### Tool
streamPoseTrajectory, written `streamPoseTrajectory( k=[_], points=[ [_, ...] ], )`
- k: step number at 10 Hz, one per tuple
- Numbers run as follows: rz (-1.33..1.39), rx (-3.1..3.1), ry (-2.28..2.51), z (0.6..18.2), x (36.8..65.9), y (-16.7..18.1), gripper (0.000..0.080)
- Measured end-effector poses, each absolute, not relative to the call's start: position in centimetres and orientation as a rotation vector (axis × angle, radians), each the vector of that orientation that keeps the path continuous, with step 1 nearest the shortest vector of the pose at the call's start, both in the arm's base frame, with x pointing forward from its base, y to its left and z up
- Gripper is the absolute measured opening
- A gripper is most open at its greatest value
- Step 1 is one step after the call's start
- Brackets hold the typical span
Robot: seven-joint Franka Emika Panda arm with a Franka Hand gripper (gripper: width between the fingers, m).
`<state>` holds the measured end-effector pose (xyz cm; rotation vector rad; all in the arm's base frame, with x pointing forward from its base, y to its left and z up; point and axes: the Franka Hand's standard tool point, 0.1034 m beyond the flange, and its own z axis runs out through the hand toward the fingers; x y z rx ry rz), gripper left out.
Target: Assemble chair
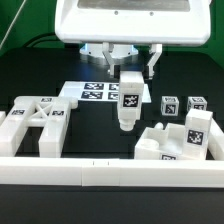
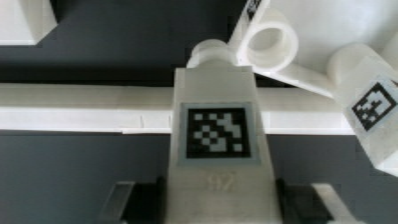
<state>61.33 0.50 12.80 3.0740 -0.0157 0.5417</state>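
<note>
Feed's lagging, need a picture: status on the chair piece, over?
Jaws shut on tagged chair piece, held upright. Nearest neighbour: notched block, exterior view's right. X-braced frame well apart, exterior view's left.

Arm (image 1: 125,52) hangs down at a slight tilt, pincer (image 1: 129,76) clamped on a chair leg (image 1: 128,102).

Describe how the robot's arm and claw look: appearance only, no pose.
The arm shows as a broad glossy white housing with rounded corners and a grey panel on its face. Under it, the claw has a white body and two short fingers with dark inner pads. No markings can be made out on them.
</note>
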Motion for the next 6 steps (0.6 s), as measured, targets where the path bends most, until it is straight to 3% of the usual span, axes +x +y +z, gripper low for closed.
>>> streamPoseTrajectory(
  k=[3,6],
  points=[
    [0.550,3.080,0.034,12.1,61.8,3.8,0.0284],
    [0.548,3.067,0.094,11.1,61.5,3.8,0.0284]
  ],
)
